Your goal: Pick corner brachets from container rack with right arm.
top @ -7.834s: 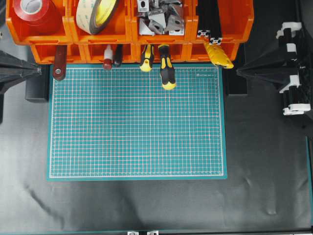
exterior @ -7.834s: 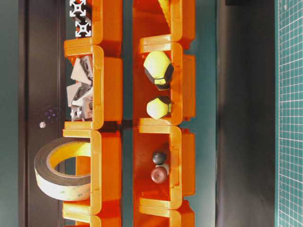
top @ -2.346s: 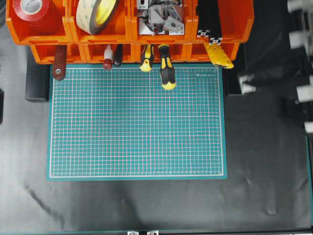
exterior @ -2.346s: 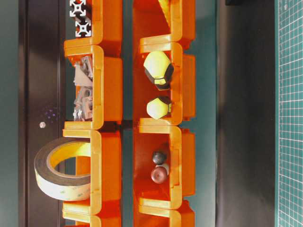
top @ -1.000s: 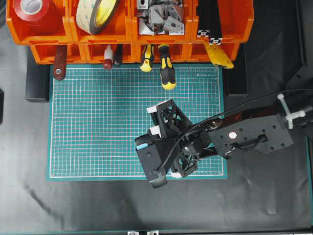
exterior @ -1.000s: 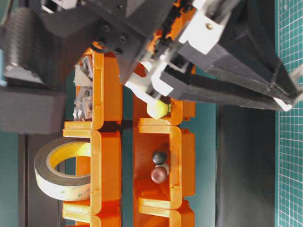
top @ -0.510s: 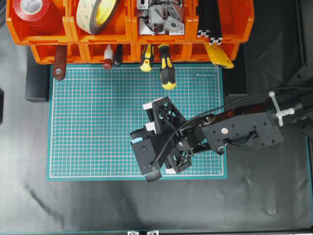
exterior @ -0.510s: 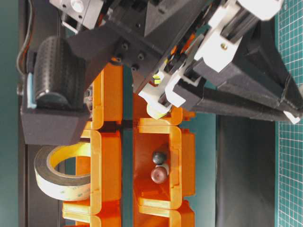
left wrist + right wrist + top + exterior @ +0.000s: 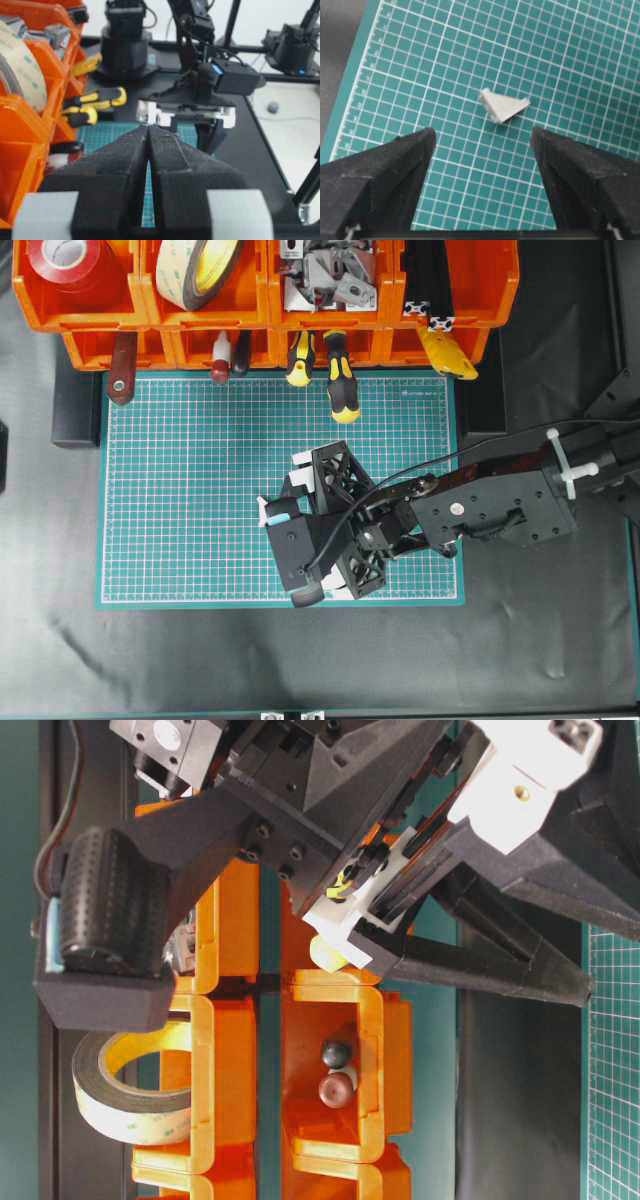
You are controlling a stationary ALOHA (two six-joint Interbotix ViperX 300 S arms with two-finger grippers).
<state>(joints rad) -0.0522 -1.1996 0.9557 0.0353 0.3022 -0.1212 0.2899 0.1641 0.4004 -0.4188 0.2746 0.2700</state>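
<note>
We are seeing the right claw (image 9: 482, 150) hanging wide open, gripping nothing, over the green mat (image 9: 445, 60); one bracket (image 9: 501, 106) is lying there between its fingers. Left claw (image 9: 148, 131) is sitting closed, empty.

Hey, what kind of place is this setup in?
Probably a workshop or robotics lab bench: orange storage bins holding tape, screwdrivers and metal brackets, a green cutting mat, and a robot arm's gripper above the mat.
</note>
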